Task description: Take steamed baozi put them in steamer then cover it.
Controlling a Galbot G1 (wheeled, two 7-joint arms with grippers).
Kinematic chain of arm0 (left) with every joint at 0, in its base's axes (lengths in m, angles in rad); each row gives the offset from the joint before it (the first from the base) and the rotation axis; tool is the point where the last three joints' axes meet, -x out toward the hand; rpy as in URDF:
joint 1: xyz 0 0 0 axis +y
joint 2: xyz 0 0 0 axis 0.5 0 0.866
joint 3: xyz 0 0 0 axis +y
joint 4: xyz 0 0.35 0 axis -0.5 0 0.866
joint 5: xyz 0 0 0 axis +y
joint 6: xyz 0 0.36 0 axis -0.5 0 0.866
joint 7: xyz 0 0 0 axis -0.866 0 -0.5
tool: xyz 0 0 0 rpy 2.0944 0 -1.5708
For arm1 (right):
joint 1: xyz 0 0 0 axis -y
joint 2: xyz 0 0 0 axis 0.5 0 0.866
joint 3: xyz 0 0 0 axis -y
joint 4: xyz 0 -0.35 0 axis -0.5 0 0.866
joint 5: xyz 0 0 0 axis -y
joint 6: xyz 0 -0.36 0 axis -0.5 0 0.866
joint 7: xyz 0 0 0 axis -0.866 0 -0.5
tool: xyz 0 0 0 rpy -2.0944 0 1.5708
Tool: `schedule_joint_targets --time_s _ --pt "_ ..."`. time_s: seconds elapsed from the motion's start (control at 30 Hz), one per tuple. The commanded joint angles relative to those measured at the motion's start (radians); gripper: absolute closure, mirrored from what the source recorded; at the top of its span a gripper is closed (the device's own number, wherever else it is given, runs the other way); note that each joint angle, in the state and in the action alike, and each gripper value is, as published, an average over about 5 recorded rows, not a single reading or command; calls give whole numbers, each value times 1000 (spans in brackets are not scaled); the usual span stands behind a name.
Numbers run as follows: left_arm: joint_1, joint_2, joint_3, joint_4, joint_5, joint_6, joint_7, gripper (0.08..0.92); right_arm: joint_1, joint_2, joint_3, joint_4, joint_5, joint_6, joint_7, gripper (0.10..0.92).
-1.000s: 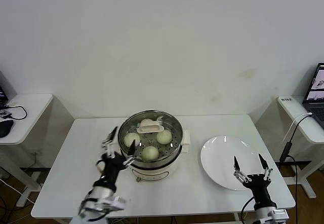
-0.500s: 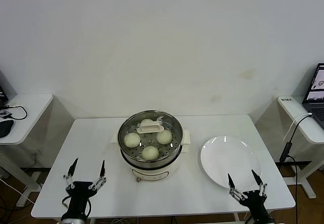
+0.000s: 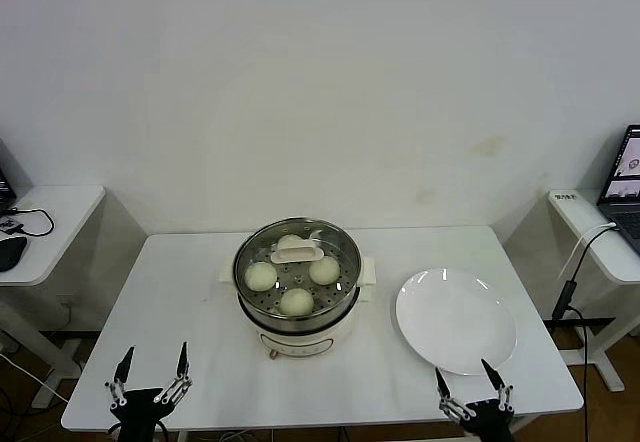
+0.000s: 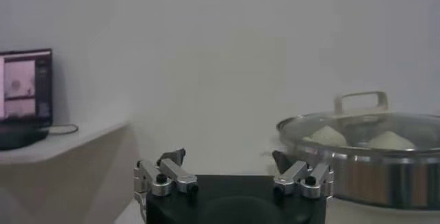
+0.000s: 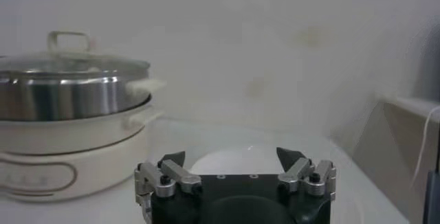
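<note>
task looks done from here: the steamer (image 3: 297,292) sits at the middle of the surface (image 3: 180,292), with the steamed baozi (image 3: 261,276) on its perforated tray. three buns are clear at about 9, 3 and 6 o'clock inside the pot, and a fourth peeks out at 12 behind the handle. the glass cover (image 3: 297,255) is seated on the rim, cream bar handle on top; both wrist views show the lid on the pot, and the left one shows buns under the glass. the white plate (image 3: 456,319) at 3 o'clock of the steamer, just beside it, is bare, so nothing seems left to load. left gripper (image 3: 150,374) is low at the near edge, around 7 o'clock of the steamer and well apart from it, jaws wide with nothing in them. right gripper (image 3: 470,392) is at the near edge at about 5 o'clock, just below the plate, jaws wide and holding nothing. both point about level toward the back wall; my read is parked, nothing remaining.
</note>
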Motion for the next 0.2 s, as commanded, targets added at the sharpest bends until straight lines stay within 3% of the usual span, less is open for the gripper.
schedule_joint_targets --time_s 0.03,0.2 --pt "39 -6 -13 10 -37 -24 -17 177 -29 2 -50 10 -21 -11 6 202" --pt "43 -6 -7 8 -25 -24 -14 177 -24 2 -53 3 -25 -1 9 203"
